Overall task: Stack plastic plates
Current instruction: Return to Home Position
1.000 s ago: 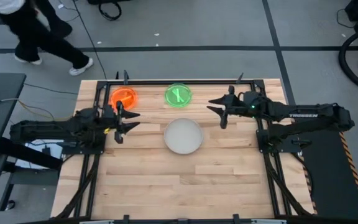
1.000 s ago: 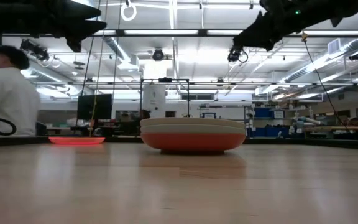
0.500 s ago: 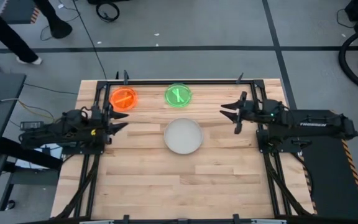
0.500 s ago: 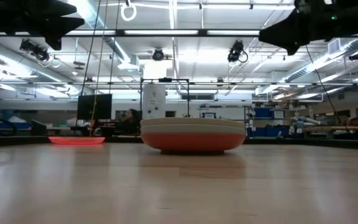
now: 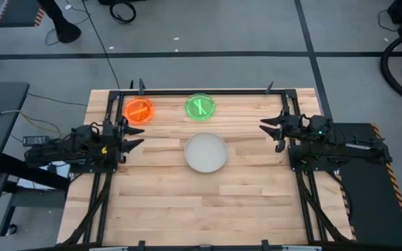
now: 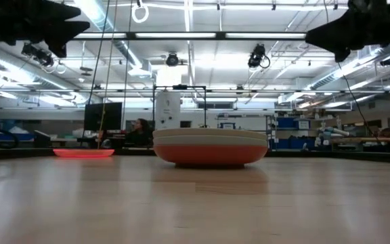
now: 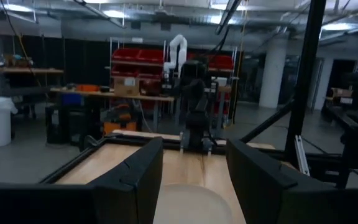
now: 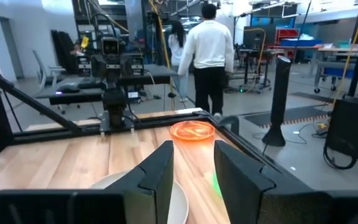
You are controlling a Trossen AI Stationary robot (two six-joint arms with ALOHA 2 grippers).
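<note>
Hovering over the left side of the table (image 5: pixel 187 202), the left gripper (image 5: pixel 136 136) has its 2 fingers partly open and holds nothing. The right gripper (image 5: pixel 268 132) hangs over the right side, likewise partly open and empty. Between them, mid-table, sits the stack of large plates (image 5: pixel 206 153) (beige on top, red-orange at the bottom in the low view). Nearer the far edge lie the orange plates (image 5: pixel 139 110) and, near them but apart, the green plate (image 5: pixel 200 107).
</note>
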